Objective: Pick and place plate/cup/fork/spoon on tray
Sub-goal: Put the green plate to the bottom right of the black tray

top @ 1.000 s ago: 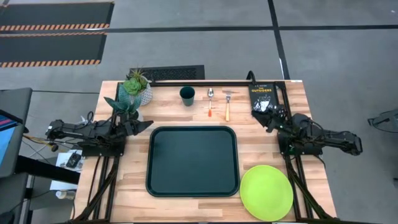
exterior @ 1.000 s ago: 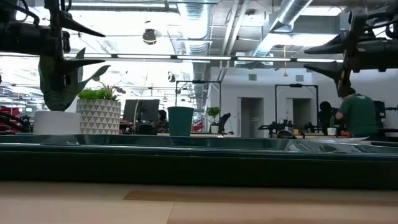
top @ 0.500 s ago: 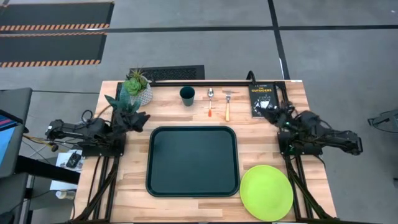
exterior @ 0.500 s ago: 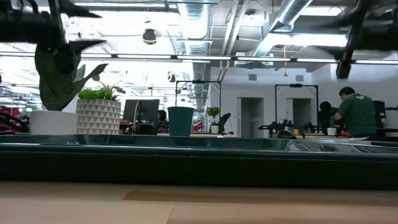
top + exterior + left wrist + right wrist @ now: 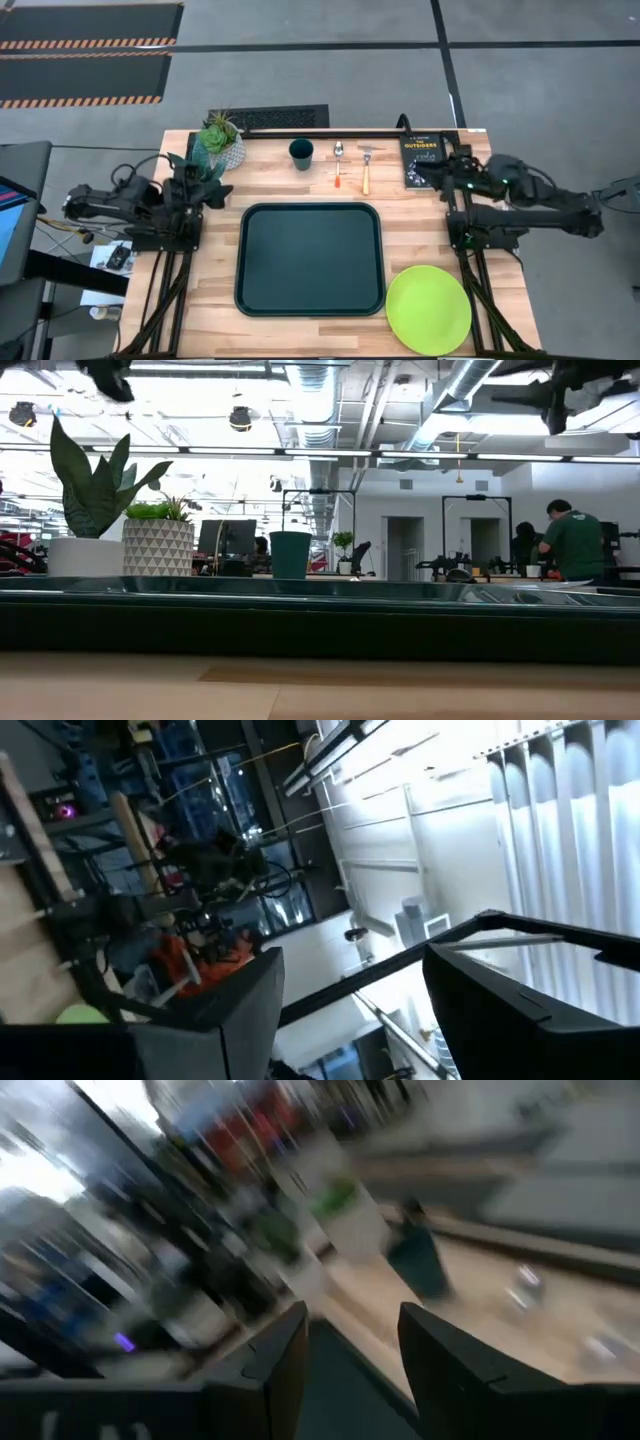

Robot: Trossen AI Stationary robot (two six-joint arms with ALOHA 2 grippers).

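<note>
The dark green tray (image 5: pixel 310 258) lies flat in the middle of the table. The lime-green plate (image 5: pixel 428 310) lies flat at the near right corner. At the far side the dark green cup (image 5: pixel 301 153) stands upright; the spoon (image 5: pixel 338 163) and the fork (image 5: pixel 366 168) lie beside it, handles toward the tray. My left gripper (image 5: pixel 222 190) hovers open at the table's left edge, by the plants. My right gripper (image 5: pixel 436 172) hovers open at the right, over the book's near edge. Both wrist views show a bare gap between the fingers (image 5: pixel 350 1010) (image 5: pixel 352 1350).
Two potted plants (image 5: pixel 218 145) stand at the far left corner, close to my left gripper. A black book (image 5: pixel 422 158) lies at the far right. Bare wood shows between the tray and the cutlery. People are in the room beyond the table (image 5: pixel 575 545).
Both arms have risen higher above the table; in the low view the grippers have climbed to the picture's top edge. My left gripper has tipped upward and rolled. My right gripper has gone up and toward the far edge, over the book. Nothing on the table has moved.
</note>
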